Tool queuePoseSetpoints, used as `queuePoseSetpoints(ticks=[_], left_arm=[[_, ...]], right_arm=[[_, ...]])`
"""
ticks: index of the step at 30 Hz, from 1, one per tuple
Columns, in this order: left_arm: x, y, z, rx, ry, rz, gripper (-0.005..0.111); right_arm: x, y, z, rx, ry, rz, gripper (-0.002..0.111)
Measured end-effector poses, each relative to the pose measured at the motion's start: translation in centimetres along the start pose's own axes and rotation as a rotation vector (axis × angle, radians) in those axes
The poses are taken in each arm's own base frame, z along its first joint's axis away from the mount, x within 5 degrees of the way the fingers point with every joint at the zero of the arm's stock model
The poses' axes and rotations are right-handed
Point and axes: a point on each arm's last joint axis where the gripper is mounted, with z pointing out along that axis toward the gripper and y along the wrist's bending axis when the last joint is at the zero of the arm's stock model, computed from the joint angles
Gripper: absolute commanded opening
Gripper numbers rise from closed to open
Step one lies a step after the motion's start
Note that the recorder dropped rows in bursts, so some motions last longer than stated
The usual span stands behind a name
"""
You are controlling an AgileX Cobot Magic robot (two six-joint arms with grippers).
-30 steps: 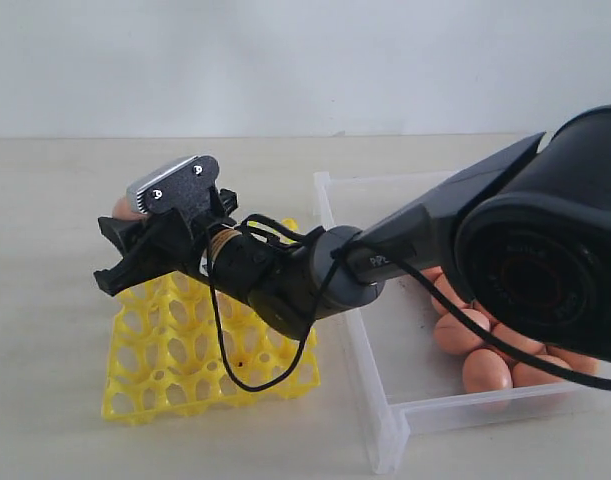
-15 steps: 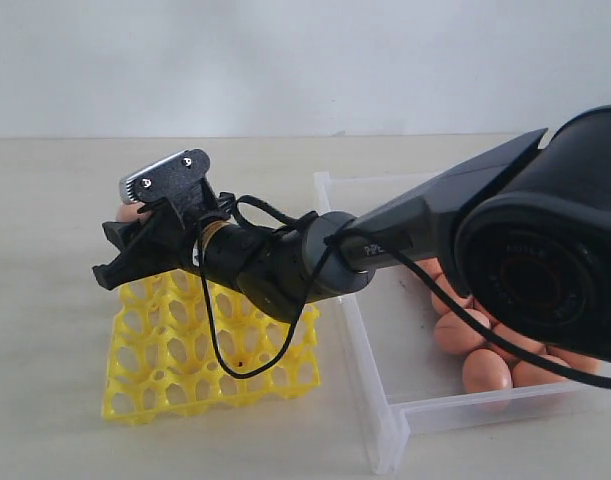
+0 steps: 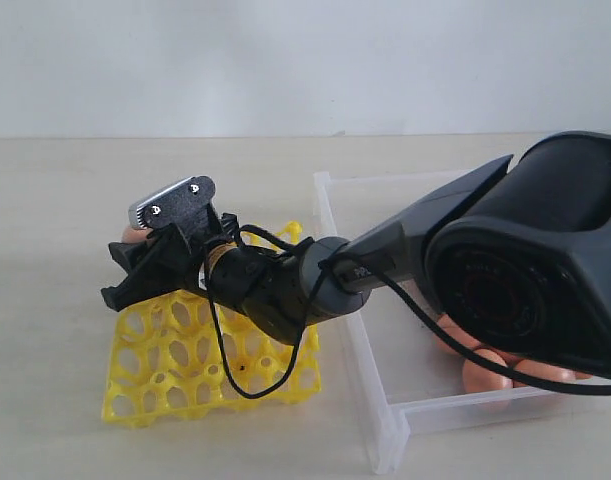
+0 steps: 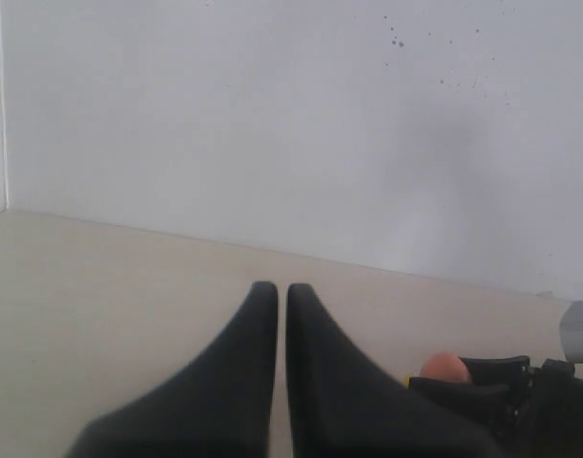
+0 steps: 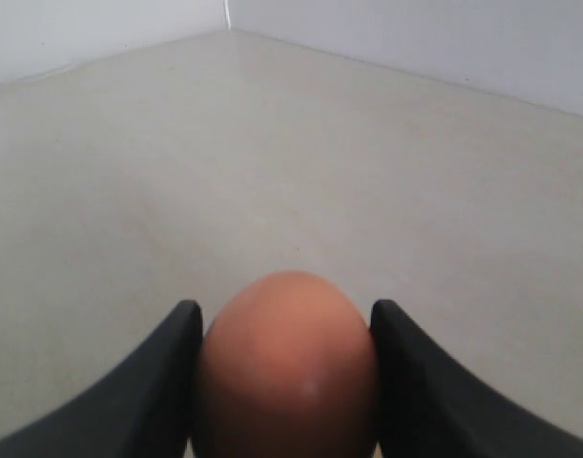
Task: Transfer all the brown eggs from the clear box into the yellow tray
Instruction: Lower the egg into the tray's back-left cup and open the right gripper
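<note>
My right gripper (image 3: 123, 268) reaches across over the far left corner of the yellow tray (image 3: 175, 375) and is shut on a brown egg (image 5: 286, 367), whose top peeks out behind the jaws (image 3: 135, 236). In the right wrist view the egg fills the gap between both fingers (image 5: 153, 377). The clear box (image 3: 380, 420) lies to the right, with a few brown eggs (image 3: 485, 372) showing at its near right under the arm. My left gripper (image 4: 274, 296) is shut with nothing in it, held off to the side; its view catches the held egg (image 4: 445, 366) far off.
The right arm's dark body (image 3: 525, 270) covers much of the box. A black cable (image 3: 250, 385) loops down over the tray. Pale tabletop (image 3: 45, 200) stretches left of and behind the tray, up to a white wall.
The right gripper with the egg has sunk a little toward the tray's far left corner; the arm's big joint has swung lower over the box, hiding more eggs.
</note>
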Motion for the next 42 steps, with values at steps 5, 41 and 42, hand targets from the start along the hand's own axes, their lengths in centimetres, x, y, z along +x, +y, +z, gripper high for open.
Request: queuePoseSetpoints(ticks=[5, 41, 42], left_arm=[[0.0, 0.0, 0.0, 0.000, 0.000, 0.000, 0.004], [0.0, 0.0, 0.0, 0.000, 0.000, 0.000, 0.004], [0.0, 0.0, 0.0, 0.000, 0.000, 0.000, 0.004]], right_arm=[[0.0, 0.0, 0.0, -0.002, -0.004, 0.001, 0.000], [-10.3, 0.4, -2.3, 0.057, -0.115, -0.023, 0.016], [-11.3, 0.5, -2.7, 0.066, -0.088, -0.021, 0.003]])
